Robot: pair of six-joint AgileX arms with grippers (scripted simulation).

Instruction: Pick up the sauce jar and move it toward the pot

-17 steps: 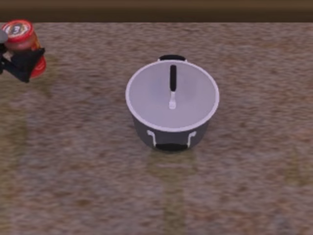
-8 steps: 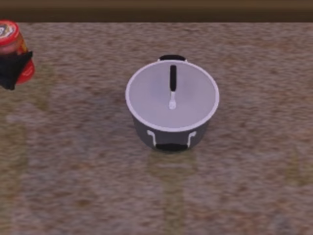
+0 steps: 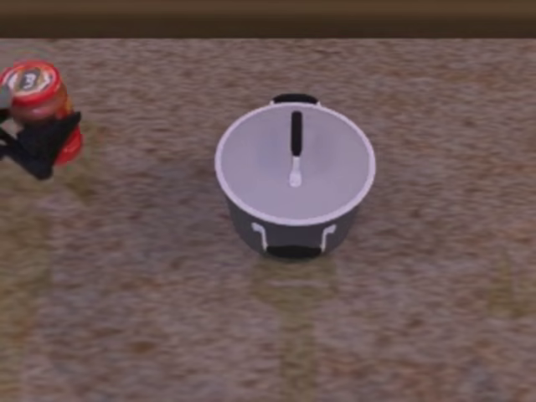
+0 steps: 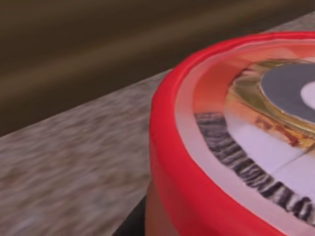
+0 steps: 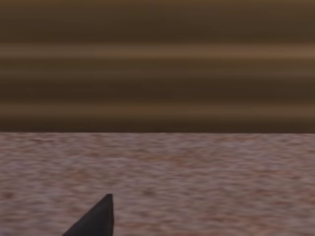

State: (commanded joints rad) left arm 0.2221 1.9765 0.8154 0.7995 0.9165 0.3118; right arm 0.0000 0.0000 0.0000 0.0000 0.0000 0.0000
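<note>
The sauce jar [image 3: 33,86], with a red lid bearing a white mark and a red label, is at the table's far left edge in the top view. My left gripper [image 3: 42,138] is shut on its body, black fingers [image 3: 59,132] wrapped round the label. Up close in the left wrist view, the jar's red lid [image 4: 236,147] fills most of the picture. The pot [image 3: 295,180], dark grey with a pale lid and a black bar handle, stands at the table's middle, well to the right of the jar. My right gripper [image 5: 96,221] shows only as a dark tip in its wrist view.
The speckled brown table [image 3: 167,318] stretches wide between the jar and the pot and in front of the pot. A dark wall runs along the table's far edge [image 3: 268,33]. The right arm is outside the top view.
The jar in my left gripper swung left, partly out of the top view, then came back right and a little toward the front. The pot has not moved.
</note>
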